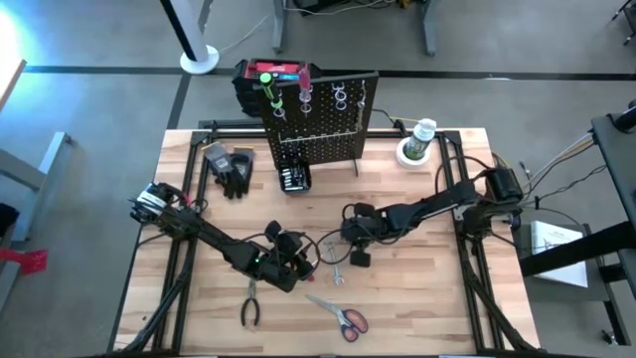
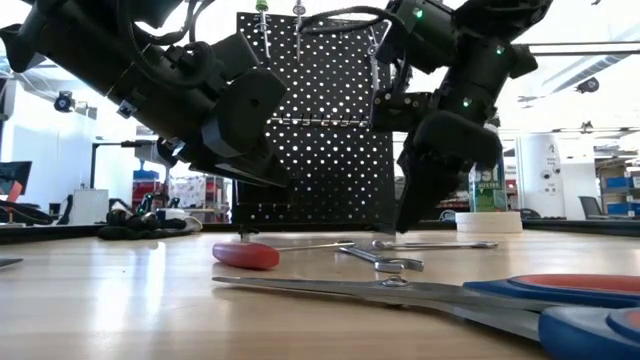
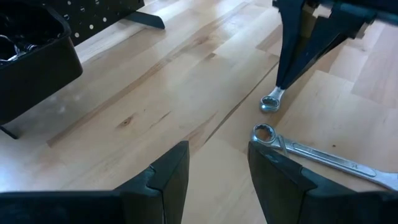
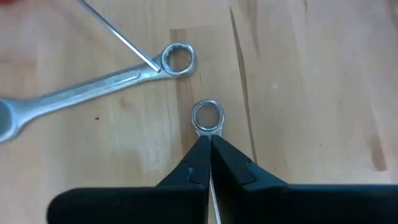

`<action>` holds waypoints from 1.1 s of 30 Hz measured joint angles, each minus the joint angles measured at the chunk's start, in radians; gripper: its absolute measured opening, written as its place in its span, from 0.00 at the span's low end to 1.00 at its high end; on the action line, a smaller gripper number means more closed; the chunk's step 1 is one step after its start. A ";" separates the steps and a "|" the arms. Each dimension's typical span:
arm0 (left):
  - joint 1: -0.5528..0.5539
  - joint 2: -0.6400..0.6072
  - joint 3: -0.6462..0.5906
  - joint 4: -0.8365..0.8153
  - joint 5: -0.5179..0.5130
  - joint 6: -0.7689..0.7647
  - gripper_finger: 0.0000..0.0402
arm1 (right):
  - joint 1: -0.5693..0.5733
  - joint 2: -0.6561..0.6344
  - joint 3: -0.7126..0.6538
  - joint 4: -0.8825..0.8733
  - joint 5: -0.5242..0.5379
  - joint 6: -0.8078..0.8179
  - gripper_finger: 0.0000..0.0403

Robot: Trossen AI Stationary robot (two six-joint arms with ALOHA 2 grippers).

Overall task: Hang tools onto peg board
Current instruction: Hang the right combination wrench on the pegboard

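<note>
My right gripper (image 4: 208,138) is shut on a small silver wrench (image 4: 206,118) at mid-table, also seen in the high view (image 1: 353,251). A larger silver wrench (image 4: 93,87) lies flat beside it, along with a red-handled screwdriver (image 2: 245,255). My left gripper (image 3: 217,168) is open and empty just left of the wrenches (image 1: 298,261), its fingers pointing toward them. Black-handled pliers (image 1: 250,306) and red-handled scissors (image 1: 345,316) lie near the front edge. The peg board (image 1: 318,119) stands at the back, with a green screwdriver (image 1: 266,85) and a red tool (image 1: 304,82) at its top. My right gripper pinches the small wrench's shaft (image 4: 207,132) between its two fingertips, just behind the ring end, which sticks out past them. The fingers slant down from above and lie along the wrench. The ring end (image 3: 270,102) is at or just above the table; which, I cannot tell.
Black gloves (image 1: 234,169) and a small black box of bits (image 1: 294,179) lie in front of the peg board on the left. A red-and-black toolbox (image 1: 260,75) stands behind it. A white-and-green container (image 1: 417,144) stands at the back right.
</note>
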State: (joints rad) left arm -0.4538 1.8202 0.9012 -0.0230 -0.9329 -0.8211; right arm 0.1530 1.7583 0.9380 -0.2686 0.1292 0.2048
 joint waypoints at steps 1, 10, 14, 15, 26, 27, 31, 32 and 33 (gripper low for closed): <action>0.000 0.000 0.000 0.000 0.000 0.000 0.39 | 0.001 -0.007 0.000 -0.004 0.000 0.009 0.00; 0.017 0.063 0.000 0.135 0.013 0.209 0.39 | 0.032 -0.077 -0.010 -0.106 0.007 0.010 0.01; 0.044 0.120 0.000 0.304 0.075 0.283 0.39 | 0.037 -0.135 -0.060 -0.119 0.001 0.097 0.01; 0.055 0.136 0.000 0.342 0.092 0.291 0.39 | 0.037 -0.159 -0.080 -0.117 -0.008 0.134 0.01; 0.160 0.211 0.000 0.513 0.168 0.298 0.39 | 0.004 -0.540 -0.477 0.231 -0.102 0.477 0.08; 0.164 0.210 0.000 0.517 0.169 0.302 0.39 | 0.004 -0.573 -0.520 0.284 -0.102 0.507 0.10; 0.180 0.211 0.007 0.557 0.186 0.349 0.39 | 0.002 -0.671 -0.662 0.465 -0.105 0.605 0.21; 0.181 0.212 0.014 0.556 0.187 0.363 0.39 | 0.002 -0.689 -0.686 0.487 -0.106 0.617 0.24; 0.183 0.215 0.021 0.552 0.186 0.376 0.39 | 0.002 -0.701 -0.705 0.493 -0.105 0.635 0.26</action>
State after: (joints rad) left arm -0.2708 2.0356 0.9218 0.5290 -0.7465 -0.4452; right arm 0.1551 1.0574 0.2331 0.2249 0.0242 0.8395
